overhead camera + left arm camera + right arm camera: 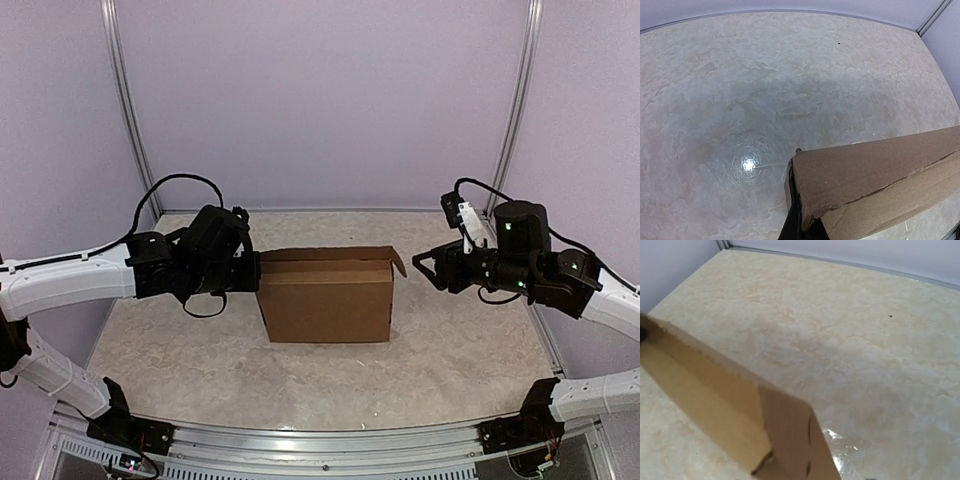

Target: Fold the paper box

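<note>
The paper box [325, 295] is plain brown cardboard and stands on the table's middle, with a small flap [397, 262] sticking out at its upper right corner. My left gripper [255, 272] is at the box's left end. In the left wrist view its dark fingers [792, 227] pinch the edge of the cardboard box [875, 180]. My right gripper [425, 268] hovers just right of the flap, apart from it, jaws spread with nothing between them. The right wrist view shows the box [700, 390] and its flap [790, 440], but that gripper's fingers are out of frame.
The pale marbled table [450, 350] runs to lilac walls at the back and sides. Metal posts [125, 100] stand at the back corners. The curved near rail [320, 435] carries both arm bases.
</note>
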`<action>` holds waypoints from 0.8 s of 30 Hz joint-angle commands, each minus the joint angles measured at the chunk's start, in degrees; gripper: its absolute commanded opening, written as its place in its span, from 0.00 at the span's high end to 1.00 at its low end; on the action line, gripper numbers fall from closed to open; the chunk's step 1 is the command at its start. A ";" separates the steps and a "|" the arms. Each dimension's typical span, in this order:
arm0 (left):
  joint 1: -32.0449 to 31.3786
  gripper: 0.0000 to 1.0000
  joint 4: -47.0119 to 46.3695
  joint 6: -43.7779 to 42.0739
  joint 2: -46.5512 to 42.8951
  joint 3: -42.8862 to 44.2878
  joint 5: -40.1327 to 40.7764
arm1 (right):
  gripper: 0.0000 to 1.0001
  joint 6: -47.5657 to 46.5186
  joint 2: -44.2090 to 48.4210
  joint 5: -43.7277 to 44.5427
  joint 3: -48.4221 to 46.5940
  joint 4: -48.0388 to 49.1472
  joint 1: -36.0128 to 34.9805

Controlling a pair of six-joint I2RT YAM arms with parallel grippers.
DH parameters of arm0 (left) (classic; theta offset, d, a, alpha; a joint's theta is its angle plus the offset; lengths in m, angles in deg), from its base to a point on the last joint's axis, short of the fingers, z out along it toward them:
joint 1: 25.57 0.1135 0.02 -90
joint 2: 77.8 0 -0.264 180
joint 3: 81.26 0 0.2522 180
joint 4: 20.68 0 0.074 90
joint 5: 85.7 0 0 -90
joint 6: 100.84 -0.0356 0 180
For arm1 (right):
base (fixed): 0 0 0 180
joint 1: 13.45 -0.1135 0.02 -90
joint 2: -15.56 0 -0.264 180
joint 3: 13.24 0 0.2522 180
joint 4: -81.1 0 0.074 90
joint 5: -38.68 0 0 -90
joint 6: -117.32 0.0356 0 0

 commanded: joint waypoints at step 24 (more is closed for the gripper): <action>-0.51 1.00 7.56 -0.30 3.17 1.58 -2.27 | 0.72 -2.16 -14.77 -1.52 -8.60 -3.89 0.34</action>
